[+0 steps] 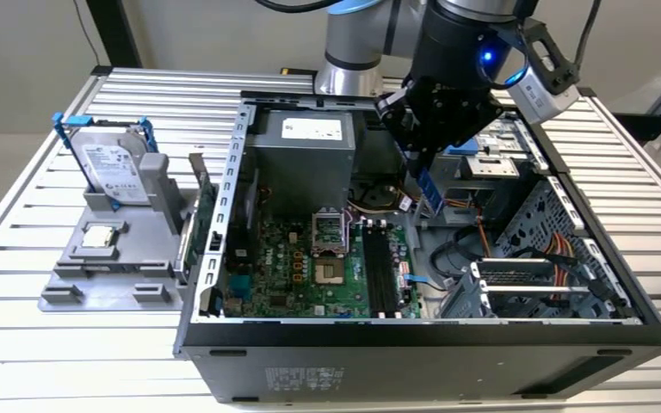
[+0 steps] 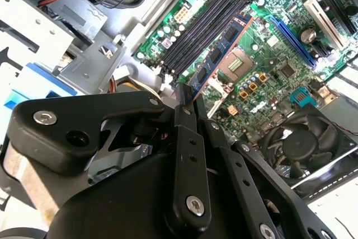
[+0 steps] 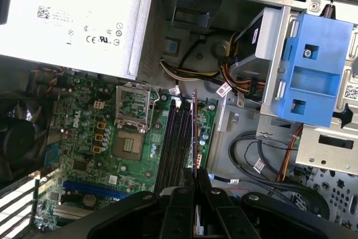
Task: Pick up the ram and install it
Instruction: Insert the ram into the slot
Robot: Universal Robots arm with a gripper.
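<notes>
**Ram clamped in gripper, held over the memory slots, not seated**

The gripper (image 1: 425,170) hangs inside the open computer case (image 1: 423,342), raised above the motherboard (image 1: 296,275). Its fingers are closed tight on one end of the ram (image 1: 429,194), which hangs below them.

In both wrist views the ram (image 2: 221,54) (image 3: 194,132) extends away from the gripper (image 2: 185,98) (image 3: 195,182), lengthwise parallel to the memory slots (image 2: 204,26) (image 3: 174,138). It is clear of the slots and above them. Which slot it lies over cannot be told, as the two views place it differently. Black chips show along its face in the second wrist view.

The processor socket (image 3: 131,144) lies just beside the slots and is open. The power supply (image 1: 302,159) stands beyond the far end of the slots. The hard drive (image 1: 113,168) stands outside the case, well apart from the slots, toward the exterior view's left.
</notes>
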